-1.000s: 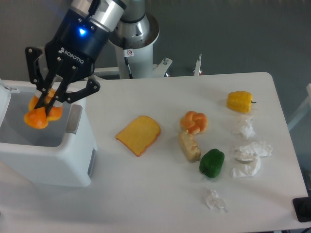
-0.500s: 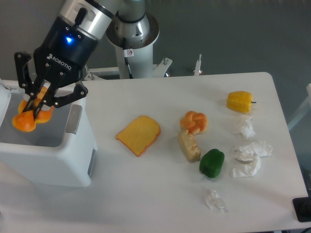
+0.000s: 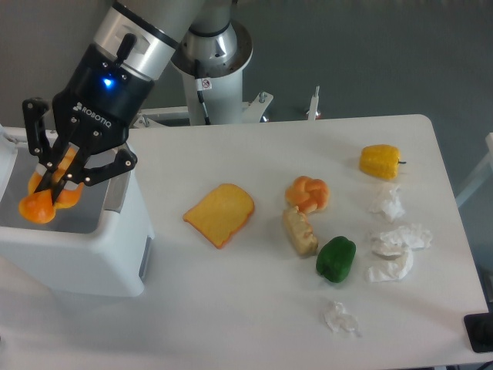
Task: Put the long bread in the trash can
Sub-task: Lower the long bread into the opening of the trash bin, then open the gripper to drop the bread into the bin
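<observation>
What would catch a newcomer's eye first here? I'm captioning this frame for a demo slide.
First the gripper at far left, shut on the long bread and holding it over the open trash can. Next, the food spread across the white table: a toast slice mid-table, a green pepper and a yellow pepper at right.

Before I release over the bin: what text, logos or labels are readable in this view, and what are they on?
"ROBOTIQ": white lettering on the black body of the two-finger gripper, which is shut on the smooth orange-yellow long bread above the large white plastic trash can.
Small white sticker with a red mark on the arm's grey base column: too small to read.
Nothing else readable.
</observation>
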Controlling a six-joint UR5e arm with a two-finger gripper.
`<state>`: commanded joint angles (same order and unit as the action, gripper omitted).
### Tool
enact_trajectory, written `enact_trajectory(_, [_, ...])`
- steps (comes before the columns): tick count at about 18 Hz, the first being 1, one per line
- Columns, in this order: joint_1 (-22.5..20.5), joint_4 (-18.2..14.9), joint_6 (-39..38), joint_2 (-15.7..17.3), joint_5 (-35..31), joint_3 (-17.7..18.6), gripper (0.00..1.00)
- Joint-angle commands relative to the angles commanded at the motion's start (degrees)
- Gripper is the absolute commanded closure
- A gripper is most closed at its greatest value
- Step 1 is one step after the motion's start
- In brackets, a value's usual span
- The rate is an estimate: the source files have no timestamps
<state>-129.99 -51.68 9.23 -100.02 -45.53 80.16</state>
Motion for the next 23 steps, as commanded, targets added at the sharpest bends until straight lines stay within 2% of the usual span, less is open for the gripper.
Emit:
enact_trajectory(4, [0.35, 0.09, 0.0, 0.09, -0.09, 0.97, 0.77])
enact_trajectory(8, [0.35, 0.09, 0.09, 0.09, -0.09, 1.14, 0.71])
enact_trajectory(10, [0.35, 0.18, 0.7, 0.0, -0.09, 1.23, 0.56])
enact_trajectory(13, [0.35, 0.26, 0.79, 0.0, -0.09, 1.23, 0.53])
enact_trajectory(15, [0.44, 0.26, 2.19, 0.0, -0.09, 1.32, 0.36])
enact_trajectory(16, [0.44, 0.26, 2.89, 0.09, -0.09, 1.49, 0.34])
enact_trajectory(18, [0.7, 0.26, 3.43, 0.18, -0.09, 1.67, 0.2])
enact_trajectory(22, [0.7, 0.26, 3.51, 0.26, -0.09, 1.67, 0.06])
enact_trajectory(23, [0.7, 0.26, 3.52, 0.35, -0.09, 1.67, 0.05])
